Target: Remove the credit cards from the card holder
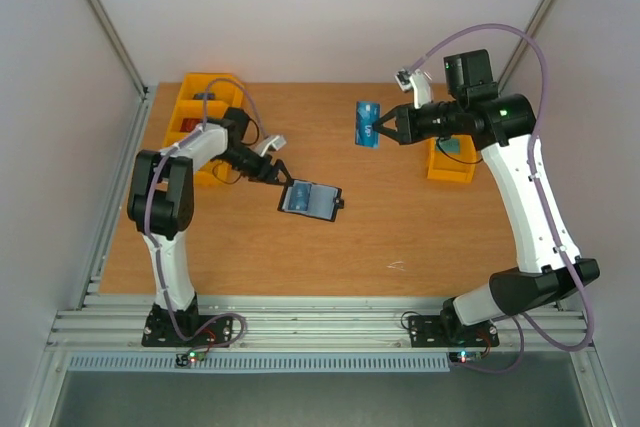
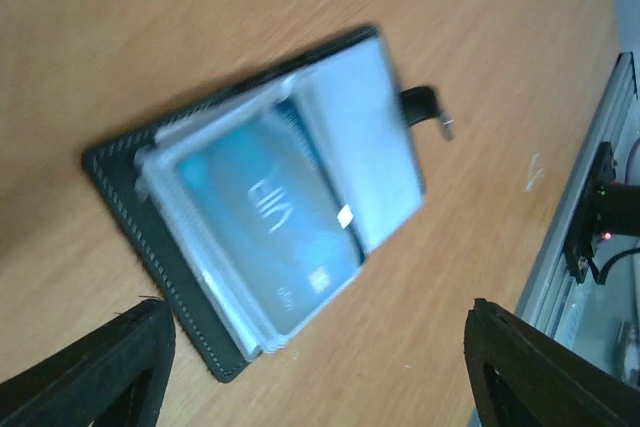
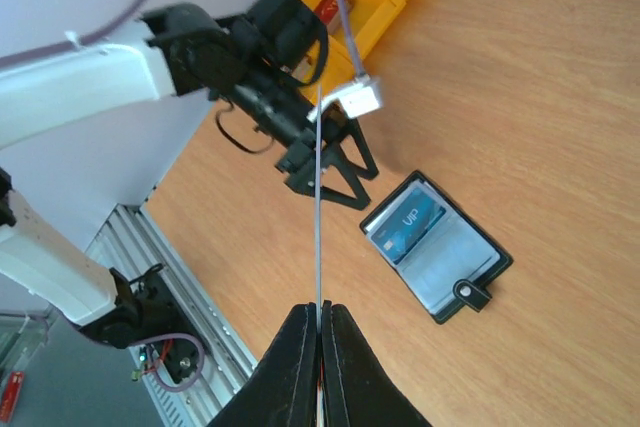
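The card holder lies open on the table, black with clear sleeves and a snap tab; a blue card shows in one sleeve. It also shows in the right wrist view. My left gripper is open just left of the holder, fingers spread near its edge, not touching. My right gripper is shut on a blue credit card held in the air over the back of the table; in the right wrist view the card is seen edge-on.
Yellow bins stand at the back left behind the left arm. Another yellow bin sits under the right arm at back right. The metal rail runs along the table's near edge.
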Motion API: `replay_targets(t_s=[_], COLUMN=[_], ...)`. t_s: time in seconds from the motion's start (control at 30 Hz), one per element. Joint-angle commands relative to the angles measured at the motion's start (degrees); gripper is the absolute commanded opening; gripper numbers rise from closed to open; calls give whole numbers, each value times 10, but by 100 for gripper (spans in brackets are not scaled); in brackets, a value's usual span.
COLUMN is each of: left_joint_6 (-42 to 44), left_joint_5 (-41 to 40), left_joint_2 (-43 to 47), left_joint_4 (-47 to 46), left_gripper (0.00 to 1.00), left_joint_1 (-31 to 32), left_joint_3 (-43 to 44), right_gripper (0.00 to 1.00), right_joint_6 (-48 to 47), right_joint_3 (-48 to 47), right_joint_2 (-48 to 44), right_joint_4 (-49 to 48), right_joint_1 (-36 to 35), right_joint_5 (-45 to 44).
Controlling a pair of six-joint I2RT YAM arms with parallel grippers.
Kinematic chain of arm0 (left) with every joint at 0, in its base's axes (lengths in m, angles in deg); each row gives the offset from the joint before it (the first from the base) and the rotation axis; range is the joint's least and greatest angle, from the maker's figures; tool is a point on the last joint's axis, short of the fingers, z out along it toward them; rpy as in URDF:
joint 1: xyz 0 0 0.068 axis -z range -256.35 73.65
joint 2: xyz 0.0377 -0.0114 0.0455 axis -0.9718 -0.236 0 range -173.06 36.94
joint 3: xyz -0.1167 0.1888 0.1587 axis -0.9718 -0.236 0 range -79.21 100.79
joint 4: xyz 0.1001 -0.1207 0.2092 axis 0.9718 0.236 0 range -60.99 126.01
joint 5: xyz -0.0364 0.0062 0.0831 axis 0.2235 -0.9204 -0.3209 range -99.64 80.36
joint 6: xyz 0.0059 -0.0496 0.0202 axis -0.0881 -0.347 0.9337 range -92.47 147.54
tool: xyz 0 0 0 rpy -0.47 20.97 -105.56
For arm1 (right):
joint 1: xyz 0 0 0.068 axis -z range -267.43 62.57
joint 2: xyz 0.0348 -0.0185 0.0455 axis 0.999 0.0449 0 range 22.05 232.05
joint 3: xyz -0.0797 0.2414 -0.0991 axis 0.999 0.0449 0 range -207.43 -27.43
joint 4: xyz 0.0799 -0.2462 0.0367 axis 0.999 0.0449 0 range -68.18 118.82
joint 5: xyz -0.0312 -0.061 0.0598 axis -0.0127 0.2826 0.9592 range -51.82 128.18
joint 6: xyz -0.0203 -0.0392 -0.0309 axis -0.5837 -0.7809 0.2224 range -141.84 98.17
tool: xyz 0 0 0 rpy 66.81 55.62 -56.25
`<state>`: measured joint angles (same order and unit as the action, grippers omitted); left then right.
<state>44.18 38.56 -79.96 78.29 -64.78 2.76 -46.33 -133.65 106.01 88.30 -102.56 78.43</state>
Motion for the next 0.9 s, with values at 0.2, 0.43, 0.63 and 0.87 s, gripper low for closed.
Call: replay_targets(t_s=[0.2,0.43,0.63,0.87], left_joint_6=[186,337,579,774], left_joint_5=[-20,-159,-217,-194], left_joint_2=[53,161,188,206], left_joint_4=[267,187,205,96], left_gripper=[81,89,86,81], left_joint_1=[-1,65,138,182], left_joint_3=[395,450,510,514], right_gripper=[1,1,1,1], right_joint_6=[1,41,61,75], right_joint_3=[-67,-93,-142,-158], right_joint_2=[43,64,80,89], right_joint_4=[61,56,60,50], right_joint_1=[-11,-12,-12,-16], right_joint_5=[-33,24,77,150])
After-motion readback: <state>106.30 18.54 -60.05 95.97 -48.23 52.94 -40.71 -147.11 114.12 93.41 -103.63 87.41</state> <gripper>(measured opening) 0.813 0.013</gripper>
